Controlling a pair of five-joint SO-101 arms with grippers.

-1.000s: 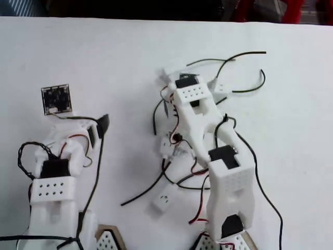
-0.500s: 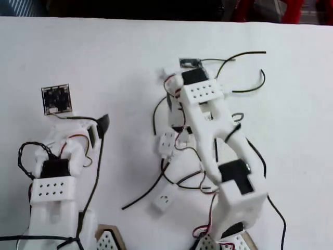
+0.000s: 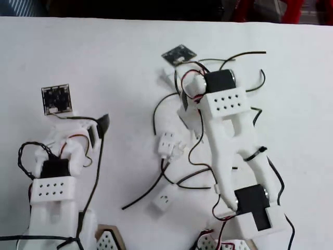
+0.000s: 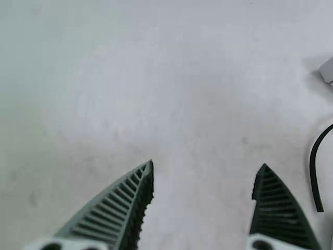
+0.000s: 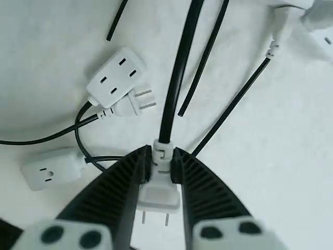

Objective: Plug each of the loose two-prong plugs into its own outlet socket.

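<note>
My right gripper [image 5: 158,174] is shut on a white two-prong plug [image 5: 156,195]. The plug's prongs point back toward the wrist and its thick black cord [image 5: 179,67] runs away over the table. Beyond it lies a white double outlet socket [image 5: 115,78] [image 3: 167,143], and a second white plug [image 5: 132,104] lies against the socket with its prongs bare. A single white outlet socket [image 5: 47,174] [image 3: 164,199] lies nearer the table front. My left gripper [image 4: 205,187] [image 3: 99,127] stands open over bare table at the left, with nothing between its fingers.
Several thin black cords [image 3: 156,182] cross the table's middle around the sockets. More cords [image 3: 244,54] loop behind the right arm [image 3: 223,120]. Two small black circuit boards [image 3: 55,99] [image 3: 179,54] show, one at the left and one at the back middle. A cord end [image 4: 317,172] lies beside the left gripper.
The right arm has swung to the right. Its wrist has turned toward the back left. The left arm has not moved.
</note>
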